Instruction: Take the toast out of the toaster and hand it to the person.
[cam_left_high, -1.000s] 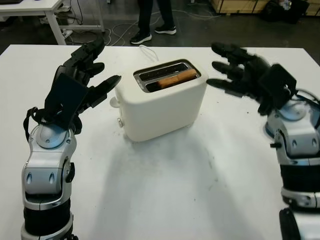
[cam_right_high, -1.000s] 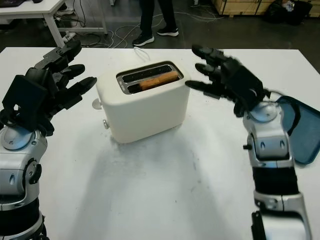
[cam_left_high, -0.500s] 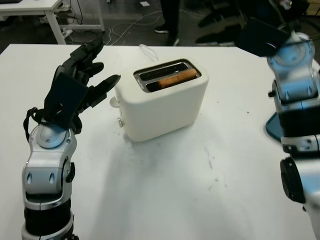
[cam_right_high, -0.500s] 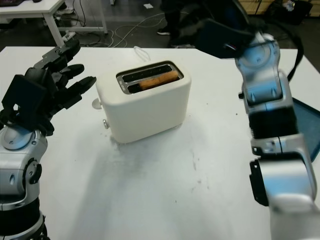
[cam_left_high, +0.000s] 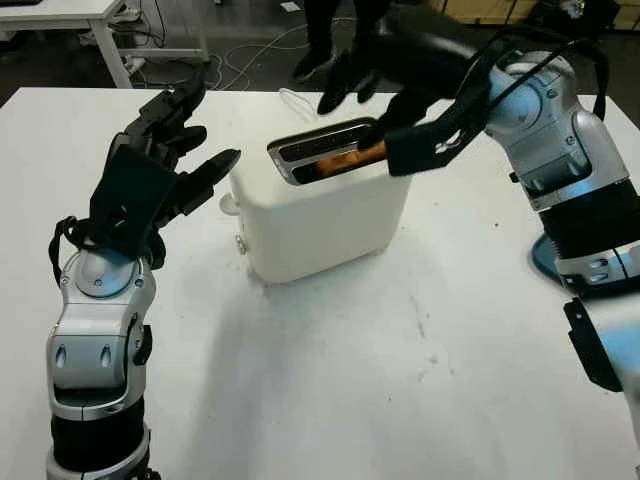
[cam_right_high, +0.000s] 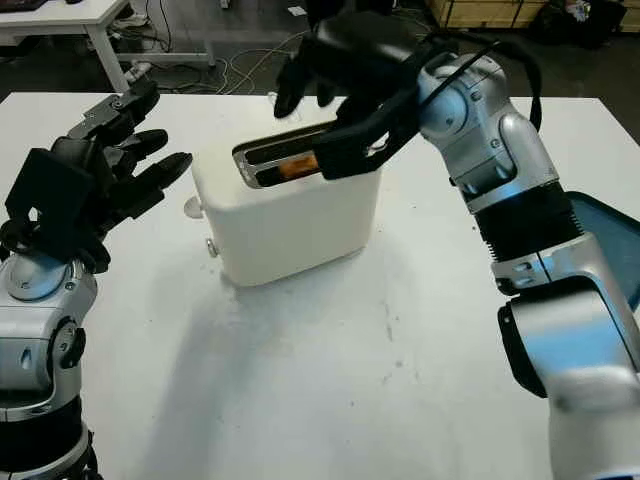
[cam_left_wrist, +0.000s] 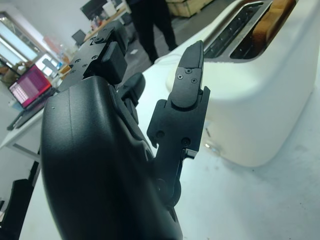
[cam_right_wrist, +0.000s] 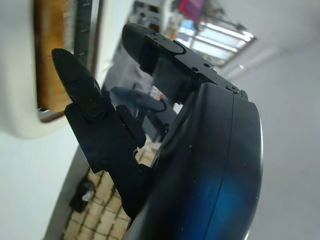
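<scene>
A cream toaster (cam_left_high: 320, 215) stands mid-table with a brown toast (cam_left_high: 345, 160) sticking up from its nearer slot. My right hand (cam_left_high: 375, 110) hovers open just above the slots: its fingers (cam_left_high: 340, 80) reach over the far side and its thumb (cam_left_high: 410, 150) hangs at the toast's right end, holding nothing. In the right wrist view the toast (cam_right_wrist: 50, 50) lies just past the thumb (cam_right_wrist: 80, 95). My left hand (cam_left_high: 175, 160) is open in the air beside the toaster's left wall (cam_left_wrist: 260, 100), not touching it.
A blue plate (cam_right_high: 612, 250) lies at the table's right edge behind my right arm. A person's legs (cam_left_high: 318, 25) stand on the floor beyond the far edge. Cables and a white desk (cam_left_high: 90, 15) are at the back left.
My right arm rose from the toaster's right side, swung high, and has come down over the slots. The left hand and the toaster have not moved.
</scene>
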